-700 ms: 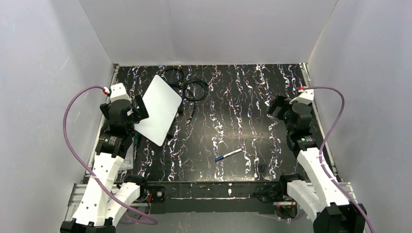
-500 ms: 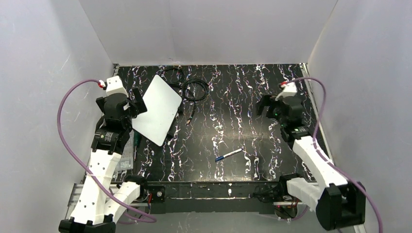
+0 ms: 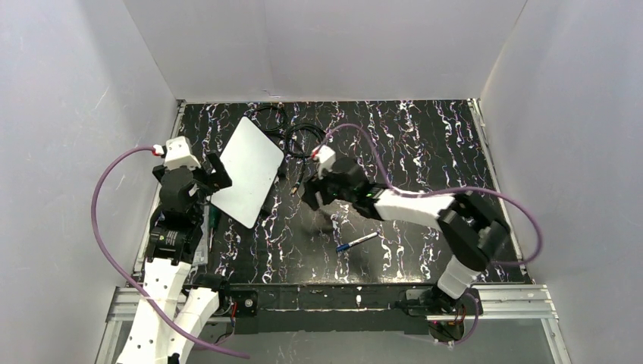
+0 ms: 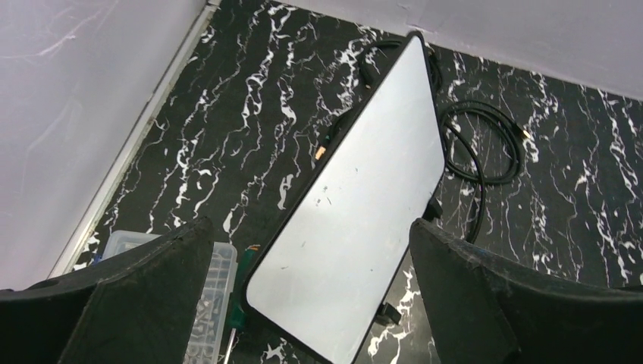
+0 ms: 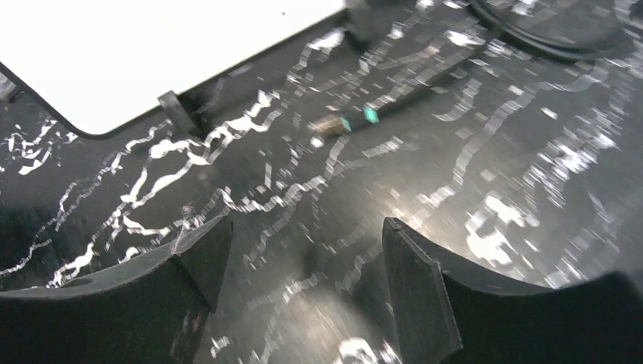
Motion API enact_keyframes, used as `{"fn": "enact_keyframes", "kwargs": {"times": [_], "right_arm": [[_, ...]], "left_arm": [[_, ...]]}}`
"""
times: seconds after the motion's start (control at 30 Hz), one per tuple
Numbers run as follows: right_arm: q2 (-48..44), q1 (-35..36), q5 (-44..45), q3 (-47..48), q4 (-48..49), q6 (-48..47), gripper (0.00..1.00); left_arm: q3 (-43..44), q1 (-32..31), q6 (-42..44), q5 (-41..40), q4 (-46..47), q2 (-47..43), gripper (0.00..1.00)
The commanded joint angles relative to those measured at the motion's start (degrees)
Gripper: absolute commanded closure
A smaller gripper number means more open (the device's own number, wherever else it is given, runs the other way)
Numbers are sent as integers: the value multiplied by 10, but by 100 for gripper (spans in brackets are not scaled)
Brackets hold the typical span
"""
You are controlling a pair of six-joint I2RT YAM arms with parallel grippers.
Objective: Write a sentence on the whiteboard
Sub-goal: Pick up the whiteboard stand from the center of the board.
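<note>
Two pincers gape wide, empty: the left pincer (image 3: 213, 174) sits just beside the flat white rectangular whiteboard (image 3: 248, 171), slanted near the black marbled surface's (image 3: 409, 159) far-left corner; the right pincer (image 3: 309, 195) is farther.

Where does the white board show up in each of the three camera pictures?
Top external: the white rectangular whiteboard lies tilted, left of centre.
Left wrist: the whiteboard runs diagonally through the middle.
Right wrist: only a corner of the whiteboard shows, at the upper left.
Shared landmark: the black coiled cable beside the board.
</note>
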Motion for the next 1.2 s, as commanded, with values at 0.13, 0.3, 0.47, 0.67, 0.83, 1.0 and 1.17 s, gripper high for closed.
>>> {"fn": "enact_keyframes", "kwargs": {"times": [0.13, 0.3, 0.47, 0.67, 0.83, 1.0, 1.17], "right_arm": [[183, 78, -46, 151, 101, -46, 30], [269, 107, -43, 222, 85, -70, 37], [307, 127, -30, 251, 81, -87, 38], [339, 138, -19, 275, 75, -120, 38], [362, 146, -12, 294, 73, -132, 44], [368, 150, -1, 297, 77, -133, 66], [338, 156, 45, 239, 116, -97, 92]], "left_arm": [[-2, 27, -6, -3, 22, -11, 1], [-2, 31, -6, -9, 21, -11, 1], [-2, 34, -8, -3, 22, -11, 1], [-2, 36, -8, 2, 22, -9, 1], [-2, 37, -10, 3, 21, -6, 1], [-1, 38, -10, 4, 20, -5, 1], [-1, 38, -11, -3, 18, -8, 1]]}}
